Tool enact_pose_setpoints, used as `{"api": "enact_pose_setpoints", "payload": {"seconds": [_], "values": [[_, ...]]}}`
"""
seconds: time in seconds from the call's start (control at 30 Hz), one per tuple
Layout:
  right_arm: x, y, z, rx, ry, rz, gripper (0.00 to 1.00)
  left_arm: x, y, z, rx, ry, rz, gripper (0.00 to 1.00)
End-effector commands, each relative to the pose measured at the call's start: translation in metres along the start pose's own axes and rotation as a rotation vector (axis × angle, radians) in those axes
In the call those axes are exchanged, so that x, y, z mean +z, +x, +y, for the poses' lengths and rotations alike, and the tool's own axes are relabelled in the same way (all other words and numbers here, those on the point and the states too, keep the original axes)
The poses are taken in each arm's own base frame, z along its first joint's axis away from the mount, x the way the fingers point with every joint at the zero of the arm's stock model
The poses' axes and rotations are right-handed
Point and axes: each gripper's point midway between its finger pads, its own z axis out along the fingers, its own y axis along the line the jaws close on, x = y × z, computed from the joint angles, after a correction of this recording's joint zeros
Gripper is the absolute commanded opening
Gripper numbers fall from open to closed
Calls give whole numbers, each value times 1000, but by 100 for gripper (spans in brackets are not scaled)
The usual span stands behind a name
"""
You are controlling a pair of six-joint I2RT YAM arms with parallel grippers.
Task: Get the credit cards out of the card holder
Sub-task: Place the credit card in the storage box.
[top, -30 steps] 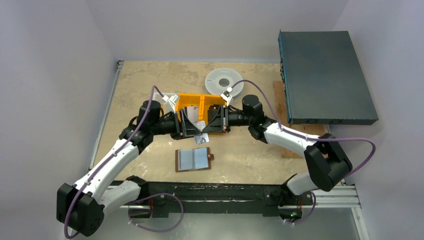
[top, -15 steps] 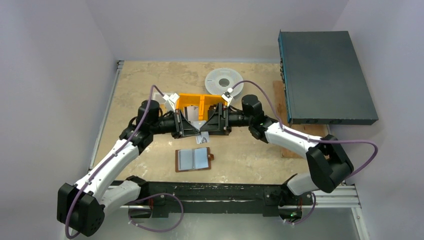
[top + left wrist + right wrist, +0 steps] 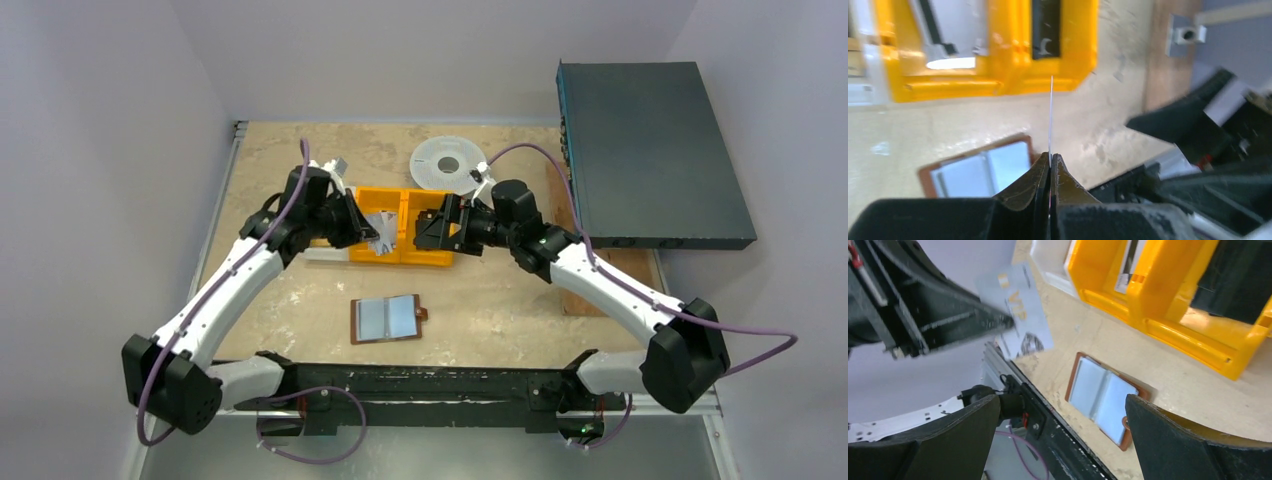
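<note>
The card holder (image 3: 388,318) lies open on the table, its pale blue inner face up, brown edged; it also shows in the left wrist view (image 3: 978,167) and the right wrist view (image 3: 1103,400). My left gripper (image 3: 368,232) is shut on one silvery credit card (image 3: 383,240), held over the orange bin (image 3: 400,258). In the left wrist view the card (image 3: 1051,120) stands edge-on out of the left gripper (image 3: 1050,160). The right wrist view shows that card's printed face (image 3: 1018,310). My right gripper (image 3: 430,228) stands open and empty just right of it, wide apart (image 3: 1062,405).
The orange bin (image 3: 988,80) holds whitish cards (image 3: 948,30) in one compartment and a black item (image 3: 1045,30) in another. A white spool (image 3: 448,162) lies behind it. A dark box (image 3: 650,150) fills the back right. A black rail (image 3: 430,385) runs along the near edge.
The right gripper opened and let go of the card. The left gripper shut on it and carried it back and left to the orange bin. Both arms moved away from the card holder.
</note>
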Motion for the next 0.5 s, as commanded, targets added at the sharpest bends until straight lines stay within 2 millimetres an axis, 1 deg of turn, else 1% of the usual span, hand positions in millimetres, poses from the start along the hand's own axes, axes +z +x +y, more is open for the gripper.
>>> {"api": "enact_pose_setpoints", "payload": {"seconds": [0.0, 0.13, 0.17, 0.2, 0.37, 0.47], "values": [[-15, -18, -8, -67, 113, -77, 99, 10, -31, 43, 33, -305, -58, 0], [-21, -15, -8, -75, 121, -77, 99, 33, -51, 48, 43, -373, -36, 0], [-22, -14, -8, -73, 122, -76, 99, 39, -58, 45, 45, -377, -31, 0], [-24, -13, -9, -73, 126, -75, 99, 45, -64, 48, 50, -406, -31, 0], [-34, -12, -9, -78, 138, -86, 99, 77, -80, 60, 60, -470, 4, 0], [-41, -12, -7, -86, 140, -100, 99, 95, -84, 68, 60, -489, 31, 0]]}}
